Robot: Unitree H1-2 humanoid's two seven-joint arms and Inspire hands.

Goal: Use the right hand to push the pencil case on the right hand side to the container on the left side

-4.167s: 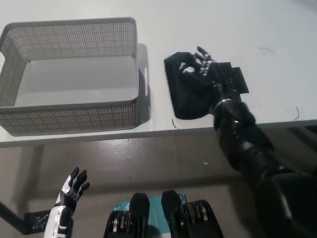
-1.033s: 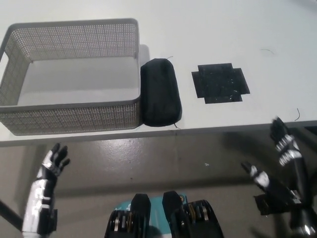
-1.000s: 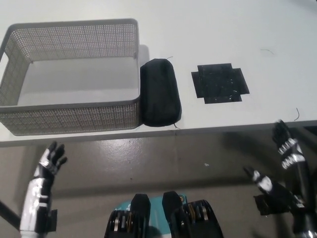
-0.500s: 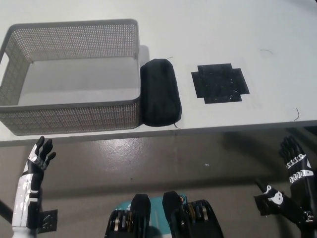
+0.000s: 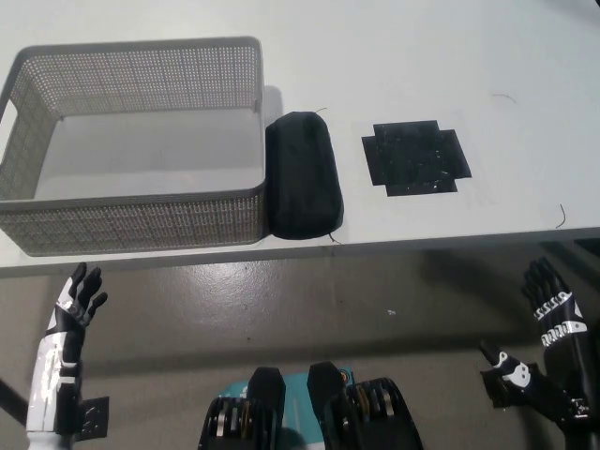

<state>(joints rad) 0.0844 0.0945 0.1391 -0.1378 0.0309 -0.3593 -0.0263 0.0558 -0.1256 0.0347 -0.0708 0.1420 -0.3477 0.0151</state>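
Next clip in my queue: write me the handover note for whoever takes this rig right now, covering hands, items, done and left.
Right hand: open, holding nothing, below the table edge at lower right.
Left hand: open, resting low at lower left.
Pencil case: on the table, lying along the right wall of the mesh basket, apparently touching it.
Black cross-shaped mark: bare, right of the case.
Done: the case sits beside the basket.
Left: apparently nothing, unless it should go inside.

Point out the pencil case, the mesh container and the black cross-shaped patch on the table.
pencil case (image 5: 304, 175), head view, middle of its top face.
mesh container (image 5: 141, 225), head view, near wall.
black cross-shaped patch (image 5: 415, 157), head view, its centre.
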